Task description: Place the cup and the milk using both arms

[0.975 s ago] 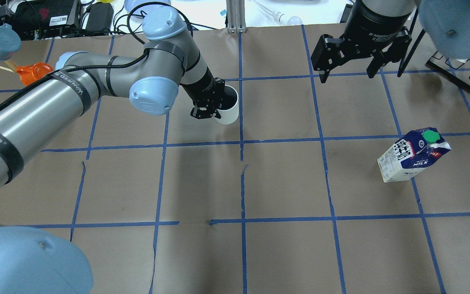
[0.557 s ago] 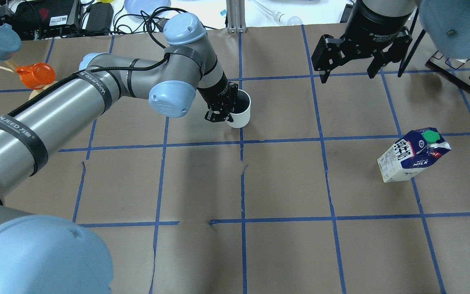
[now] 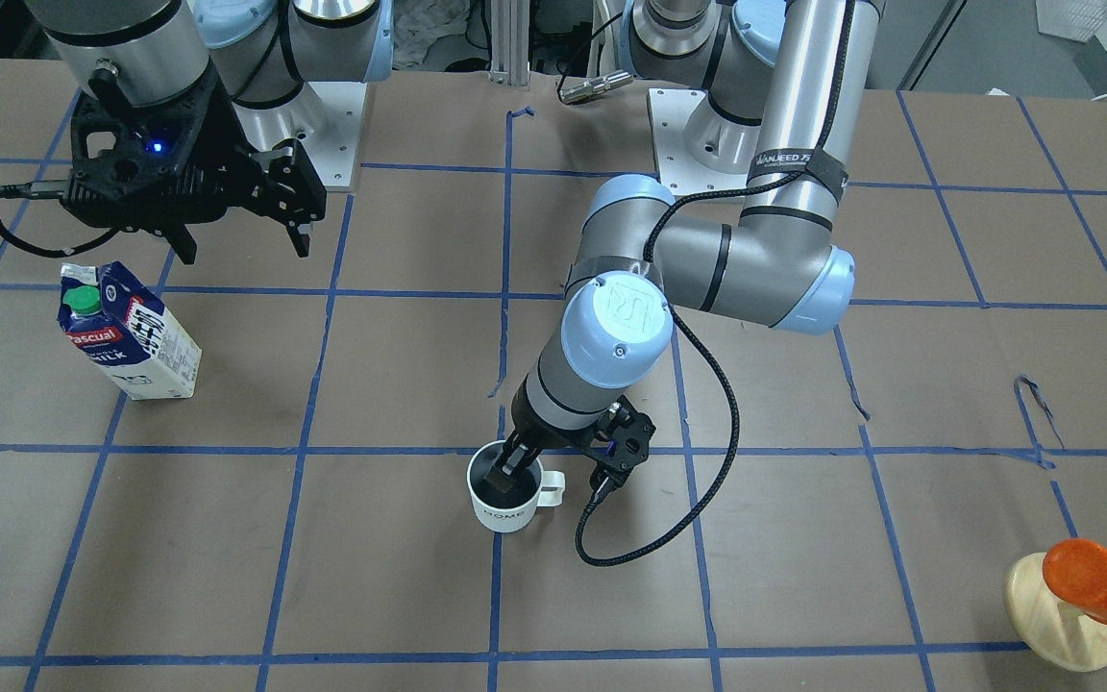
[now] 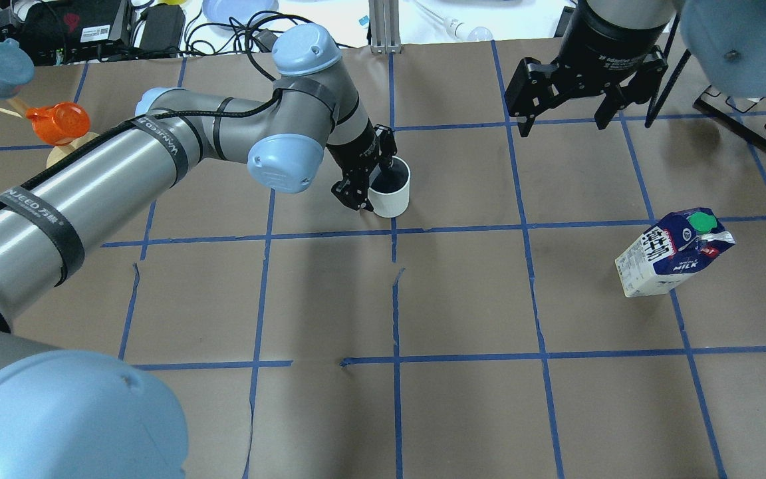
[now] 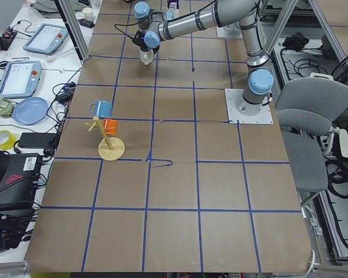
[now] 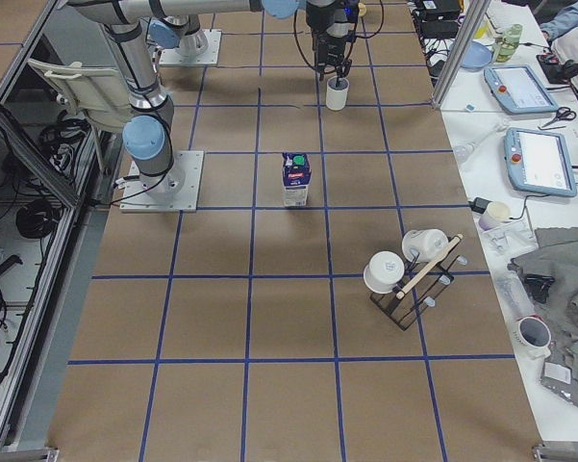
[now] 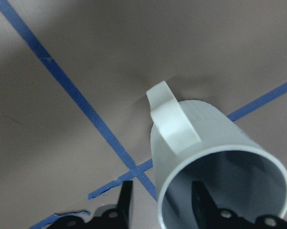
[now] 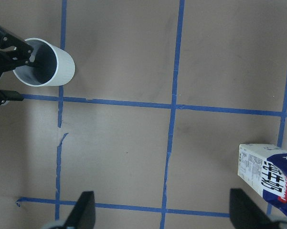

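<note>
Left gripper (image 4: 370,191) straddles the wall of the white ceramic mug (image 4: 389,198), 1 finger inside, 1 outside, slightly spread, not pinching; a slanted withdrawal could snag the rim and topple it onto the brown paper worktop (image 4: 463,299); right gripper (image 4: 564,126), spread wide, hangs well apart from the blue-and-white gable-top milk carton (image 4: 672,256).

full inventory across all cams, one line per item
cup: 1, white, grey inside, upright on a tape line mid-table
milk carton: 1, dark blue and white, green cap, upright, robot's right side
wooden stand: 1, light wood, robot's left end
orange mug: 1, on that stand
blue mug: 1, on that stand
black rack: 1, robot's right end
white mugs: 2, on that rack
table: 1, brown paper, blue tape grid
chair: 1, grey, behind the base
left end effector: 1, black, open, one finger inside the cup, one outside
right end effector: 1, black, open, raised, apart from the milk carton
</note>
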